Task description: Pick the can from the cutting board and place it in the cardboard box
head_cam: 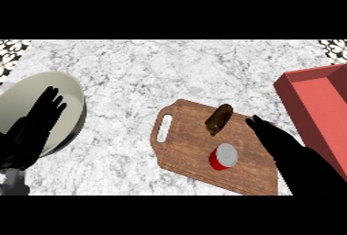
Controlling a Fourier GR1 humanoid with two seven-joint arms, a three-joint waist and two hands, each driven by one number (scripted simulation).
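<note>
A red can [224, 157] with a pale lid stands upright on the brown wooden cutting board [186, 151], near its middle. My right hand [281, 144] hovers just right of the can, fingers straight and pointing up-left, not touching it. The red box [317, 110] stands open at the right edge of the view. My left hand [37, 121] rests at the far left with its fingers up, in front of a plate.
A brown oblong item [219, 118] lies on the far part of the board, above the can. A large pale plate [64, 98] sits at the left behind my left hand. The grey marble counter [169, 69] stretches behind the board.
</note>
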